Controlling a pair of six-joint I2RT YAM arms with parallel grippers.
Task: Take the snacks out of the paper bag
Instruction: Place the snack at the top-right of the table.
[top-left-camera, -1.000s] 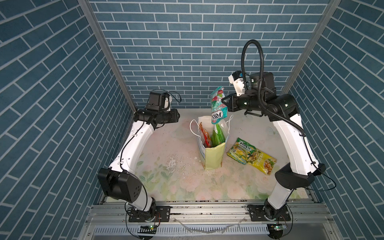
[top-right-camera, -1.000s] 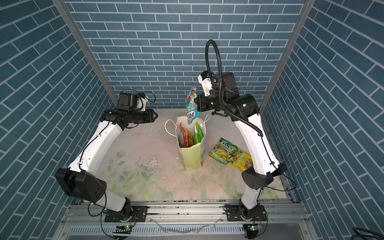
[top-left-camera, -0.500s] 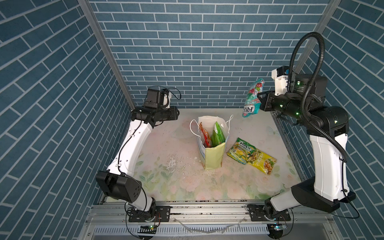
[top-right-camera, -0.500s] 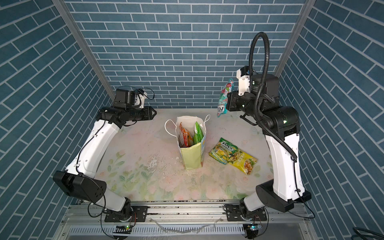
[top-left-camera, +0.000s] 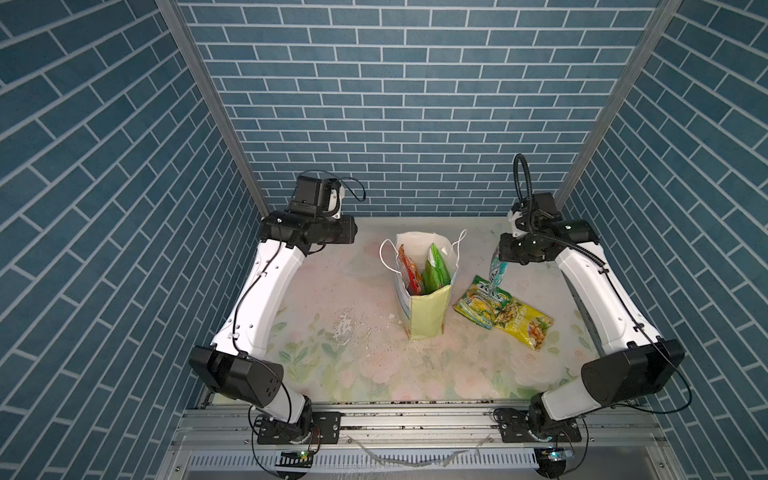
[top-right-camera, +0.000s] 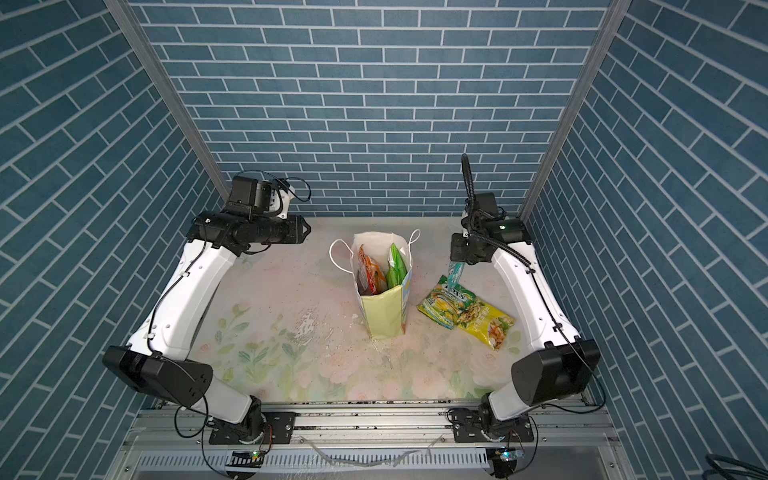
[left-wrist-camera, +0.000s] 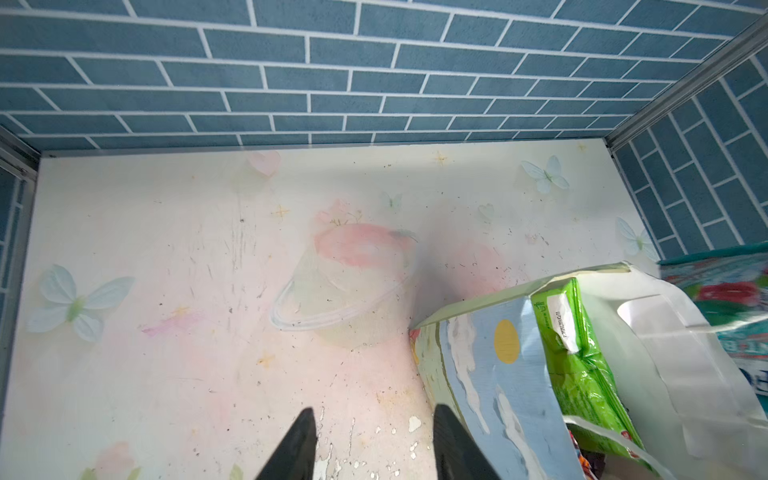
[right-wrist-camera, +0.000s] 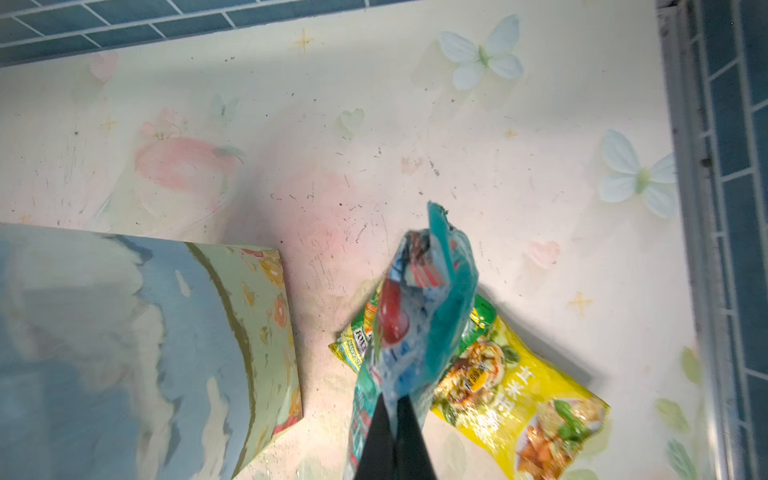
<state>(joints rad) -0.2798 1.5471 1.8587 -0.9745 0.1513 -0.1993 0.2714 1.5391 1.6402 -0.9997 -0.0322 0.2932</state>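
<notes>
Snacks (top-right-camera: 442, 303) are coming out of the paper bag (top-left-camera: 430, 320) one at a time. A moment ago the right tool (right-wrist-camera: 395, 401) held the teal packet (right-wrist-camera: 415, 316) high over the bag. Then it swung out to the side, and now it has come down low. So this packet is out of the bag, and I think it only needs to be let go.

The right tool is pinched tight on one end of the teal packet, which hangs down from it. It hangs right over the green and yellow packet (top-left-camera: 478, 301) and near the yellow packet (top-left-camera: 525, 328). Those two lie flat on the worktop (top-left-camera: 332, 291) beside the bag. I cannot tell if the teal packet touches them yet.

The bag stands up in the middle. A red packet (top-left-camera: 409, 270) and a green packet (top-left-camera: 436, 270) stick out of it, so there is more to take. The left tool (left-wrist-camera: 374, 409) has hardly moved. Its fingers are apart with nothing between them, near the bag's other side.
</notes>
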